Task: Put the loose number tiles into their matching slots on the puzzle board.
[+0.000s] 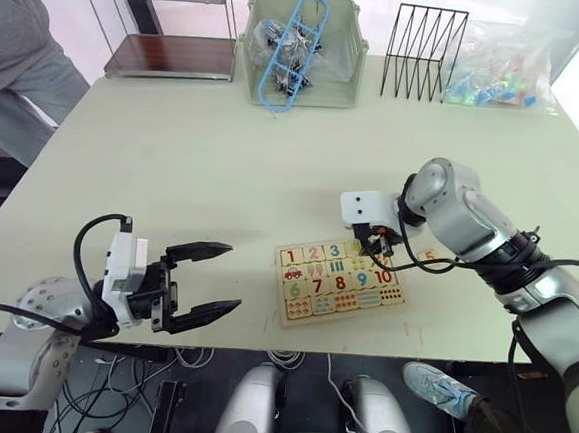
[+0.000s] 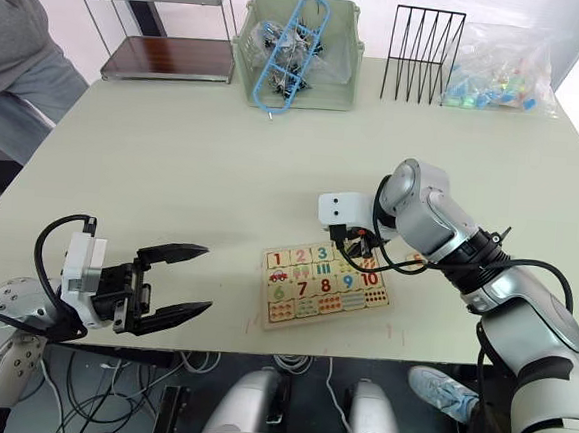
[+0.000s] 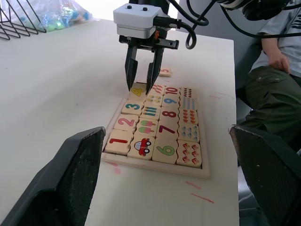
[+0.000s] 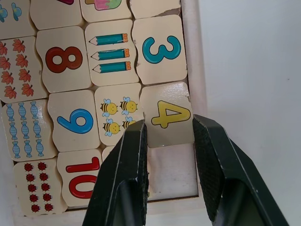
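Observation:
The wooden puzzle board (image 1: 292,315) lies near the table's front edge, right of centre. Tiles 1 (image 3: 118,140), 2 (image 3: 126,122) and 3 (image 4: 161,49) sit in its top row. My right gripper (image 4: 169,129) points down over the board's far end, shut on the yellow 4 tile (image 4: 167,115), which hangs slightly askew at its slot. The slot beside it stands empty. A loose 5 tile (image 3: 165,72) rests on the table just past the board's end. My left gripper (image 1: 214,281) hovers open to the left of the board, holding nothing.
Along the table's back edge stand a wire shelf (image 1: 164,26), a green bin (image 1: 302,62) with a blue frame, a black wire rack (image 1: 423,51) and a bag of coloured pieces (image 1: 501,73). One person stands at back left (image 1: 17,45); another sits by the table's right side (image 3: 277,70).

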Robot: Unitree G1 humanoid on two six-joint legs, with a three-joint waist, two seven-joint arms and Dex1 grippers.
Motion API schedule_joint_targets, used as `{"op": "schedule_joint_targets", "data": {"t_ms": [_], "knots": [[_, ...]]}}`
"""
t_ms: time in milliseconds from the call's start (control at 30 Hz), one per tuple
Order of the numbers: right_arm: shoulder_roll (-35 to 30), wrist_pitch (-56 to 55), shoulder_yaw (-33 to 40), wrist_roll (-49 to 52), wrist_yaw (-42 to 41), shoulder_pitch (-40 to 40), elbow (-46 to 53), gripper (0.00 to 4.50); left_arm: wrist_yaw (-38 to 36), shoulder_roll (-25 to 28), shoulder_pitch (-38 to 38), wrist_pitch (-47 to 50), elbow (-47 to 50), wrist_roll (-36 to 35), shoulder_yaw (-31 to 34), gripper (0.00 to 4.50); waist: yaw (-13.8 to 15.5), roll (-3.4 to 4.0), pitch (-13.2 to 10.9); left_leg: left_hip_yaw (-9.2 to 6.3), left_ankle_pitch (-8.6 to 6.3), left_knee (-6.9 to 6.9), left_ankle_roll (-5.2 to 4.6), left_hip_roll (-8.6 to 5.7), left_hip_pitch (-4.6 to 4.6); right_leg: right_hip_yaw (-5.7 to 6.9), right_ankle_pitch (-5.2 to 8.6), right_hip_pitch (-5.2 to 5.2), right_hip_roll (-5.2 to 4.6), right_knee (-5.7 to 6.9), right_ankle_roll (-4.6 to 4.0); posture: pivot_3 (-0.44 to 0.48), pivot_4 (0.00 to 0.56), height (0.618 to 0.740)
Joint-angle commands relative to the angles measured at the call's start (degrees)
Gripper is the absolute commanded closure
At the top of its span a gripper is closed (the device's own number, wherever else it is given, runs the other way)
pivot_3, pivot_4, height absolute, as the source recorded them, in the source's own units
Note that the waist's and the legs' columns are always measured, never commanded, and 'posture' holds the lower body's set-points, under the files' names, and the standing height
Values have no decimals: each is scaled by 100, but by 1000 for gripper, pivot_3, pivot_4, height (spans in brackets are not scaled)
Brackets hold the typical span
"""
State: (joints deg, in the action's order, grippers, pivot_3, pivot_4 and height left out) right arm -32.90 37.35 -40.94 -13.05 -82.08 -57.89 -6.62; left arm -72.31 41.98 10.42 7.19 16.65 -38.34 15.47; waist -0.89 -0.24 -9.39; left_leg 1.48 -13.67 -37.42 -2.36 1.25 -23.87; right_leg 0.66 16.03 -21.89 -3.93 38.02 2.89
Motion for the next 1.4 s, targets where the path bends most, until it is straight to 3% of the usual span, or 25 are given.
{"op": "schedule_joint_targets", "data": {"t_ms": [33, 100, 167, 200, 333, 367, 767, 1100, 1233, 1267, 1333, 1367, 1400], "knots": [[-4, -49, 50, -34, -21, -18, 70, 3656, 15, 39, -10, 5, 210, -44, 70, 0, 0, 0, 0, 0, 0, 0, 0, 0, 0, 0, 0, 0, 0, 0, 0, 0, 150, 740], [-20, -76, 42, -33, -49, -16, 79, 3656, 26, 38, -13, 13, 221, -45, 64, 0, 0, 0, 0, 0, 0, 0, 0, 0, 0, 0, 0, 0, 0, 0, 0, 0, 150, 740], [-34, -97, 44, -28, -70, -6, 105, 2645, 41, 37, -11, 28, 245, -48, 60, 0, 0, 0, 0, 0, 0, 0, 0, 0, 0, 0, 0, 0, 0, 0, 0, 0, 150, 740], [-37, -100, 51, -23, -80, -8, 112, 2382, 48, 38, -13, 38, 256, -49, 58, 0, 0, 0, 0, 0, 0, 0, 0, 0, 0, 0, 0, 0, 0, 0, 0, 0, 150, 740], [-21, -110, 112, -5, -88, -58, 70, 298, 68, 39, -13, 75, 300, -59, 66, 0, 0, 0, 0, 0, 0, 1, 0, 0, 0, 0, 0, 0, -1, 0, 0, 0, 150, 740], [-21, -110, 130, 4, -99, -83, 46, 62, 74, 39, -17, 85, 310, -61, 67, 0, -1, 0, 0, 0, 0, 1, 0, 0, 0, 0, 0, 0, -1, 0, 0, 0, 150, 740], [-106, -147, 471, 193, -199, -219, -211, 62, 146, 30, -29, 146, 390, -64, 61, 0, -1, 0, 0, 0, 0, 2, 0, 0, 0, 0, 0, 0, -2, -1, -1, 0, 150, 740], [-397, -330, 1199, 655, -15, 125, -350, 62, 238, 21, -61, 162, 393, -46, 60, 0, 9, 0, 0, -1, -1, 4, 0, -2, -1, -3, 0, 1, -11, -7, -1, 0, 150, 740], [-588, -304, 1564, 887, 130, 455, -181, 998, 230, 39, -45, 184, 402, -67, 85, 0, 4, 0, 0, -1, -1, 6, 0, -1, -2, -9, 1, 1, -12, -7, -2, 0, 150, 740], [-583, -349, 1681, 997, 164, 553, -128, 1531, 221, 46, -45, 189, 403, -74, 88, 0, 2, 2, -2, -1, -1, 6, 0, -1, -2, -11, 1, 1, -12, -7, -2, 0, 150, 740], [-572, -382, 1790, 1100, 226, 705, -39, 1734, 201, 61, -54, 199, 402, -87, 92, 0, -2, 2, -2, -1, -1, 8, 0, -1, -2, -14, 1, 0, -12, -6, -2, 0, 150, 740], [-568, -404, 1808, 1114, 255, 755, -20, 2487, 196, 67, -63, 203, 400, -88, 89, 0, -1, 2, -2, -2, -1, 9, 1, 0, -2, -14, 1, 0, -11, -6, -3, 0, 150, 740], [-575, -435, 1811, 1118, 299, 828, 7, 2791, 192, 72, -77, 213, 399, -88, 86, 0, 1, 2, -2, -2, -1, 11, 1, 0, -2, -15, 1, 1, -13, -7, -3, 0, 150, 740]]}}
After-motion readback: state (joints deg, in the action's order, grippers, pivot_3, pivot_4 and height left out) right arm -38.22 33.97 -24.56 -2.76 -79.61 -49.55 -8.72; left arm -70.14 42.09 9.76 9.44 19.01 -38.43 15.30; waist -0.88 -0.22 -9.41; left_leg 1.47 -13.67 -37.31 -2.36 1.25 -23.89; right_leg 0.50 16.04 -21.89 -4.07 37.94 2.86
